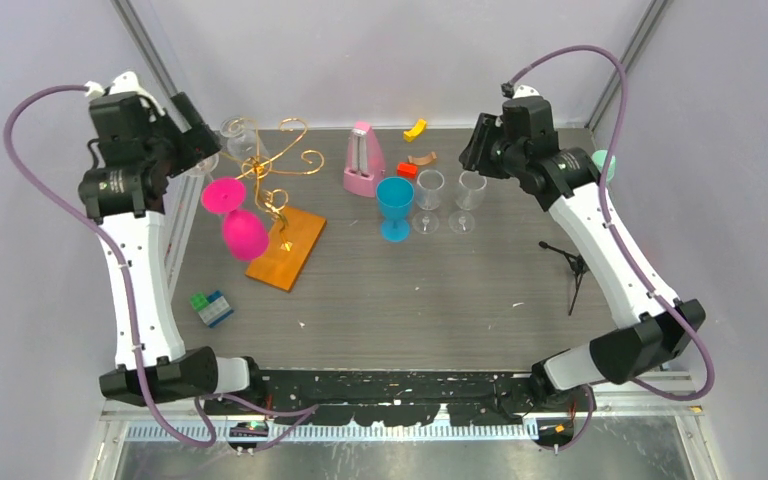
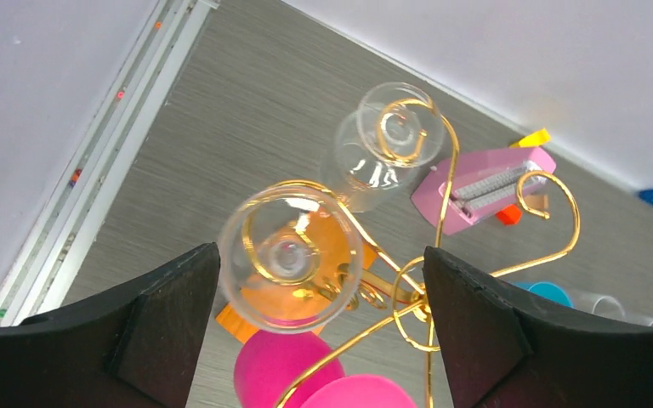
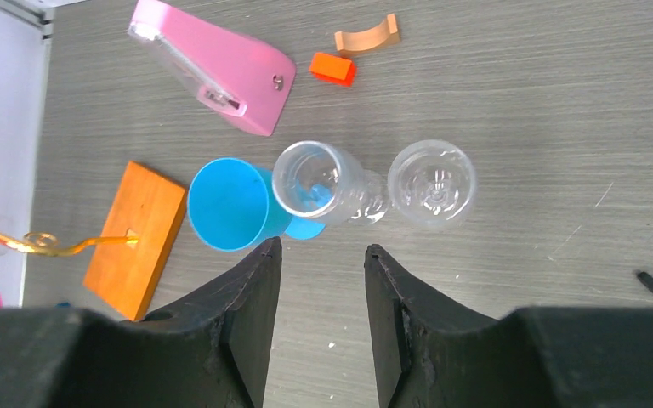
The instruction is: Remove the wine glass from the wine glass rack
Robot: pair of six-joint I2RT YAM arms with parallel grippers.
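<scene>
**Left fingers** point(image 2: 166, 327): spread wide and empty, one to each side of the wine glass point(image 2: 289, 259), touching nothing.

**Right fingers** point(image 3: 251, 314): parted with nothing between them. They hover over a blue cup point(image 3: 225, 204) and two clear glasses standing on the tabletop point(image 1: 410, 300), well apart from the rack point(image 1: 287, 250).

**Wine glass:** clear and thin-walled, hung bowl-down from a gold curl on the rack's left side. Its round foot is uppermost, with the curl showing across it. The rack's orange base shows through the bowl.

**Neighbours:** a pink glass hangs just beside and lower. A second clear glass point(image 2: 391, 136) hangs on a farther curl, and the metronome point(image 2: 485, 187) stands beyond.

**Hazards, as judged:**
- A straight lift would likely catch the foot on the curl and drag or tip the light rack, so the stem probably has to slide out through the curl's open end.
- Closing on smooth glass or on the wire invites a slip.
- A swinging bowl could strike the pink glass.
</scene>
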